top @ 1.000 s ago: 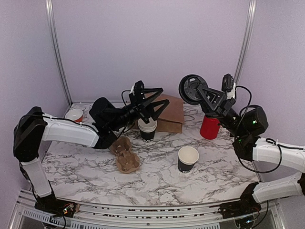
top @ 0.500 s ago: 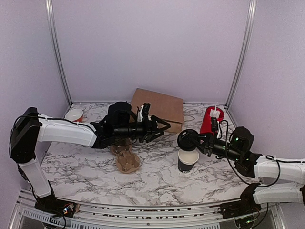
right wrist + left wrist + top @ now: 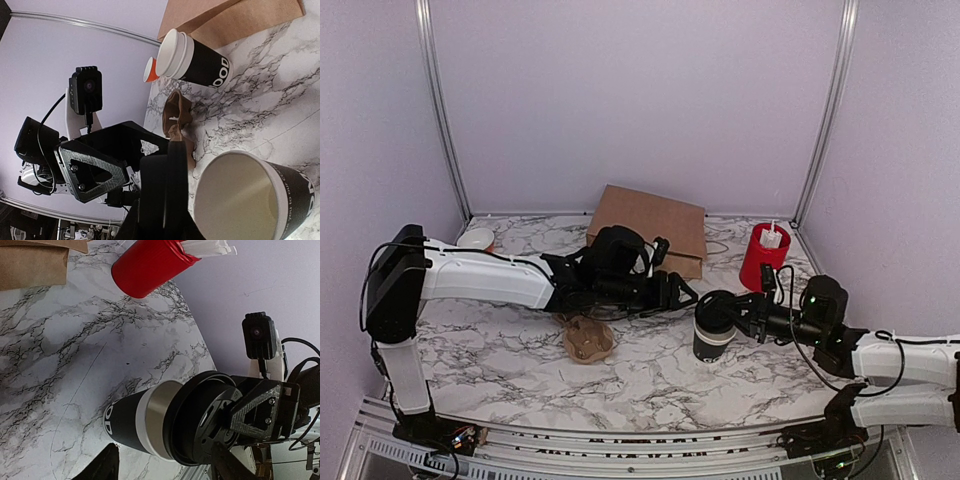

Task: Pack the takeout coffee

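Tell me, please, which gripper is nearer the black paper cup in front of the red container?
Right. The right gripper holds a black lid at the paper cup's rim; the open left gripper sits left of it, apart.

Left gripper (image 3: 165, 460) near the middle of the frame; cup carrier (image 3: 588, 340) half hidden.

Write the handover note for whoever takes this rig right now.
The left pincer is open, close beside the cup, gripping nothing.
The right pincer is shut on the black lid, held tilted at the cup's open mouth.
The cup stands on the table, right of the cup carrier; the paper bag is at the back.
Done: lid in hand at the cup.
Left: seat the lid, then pack the cup.
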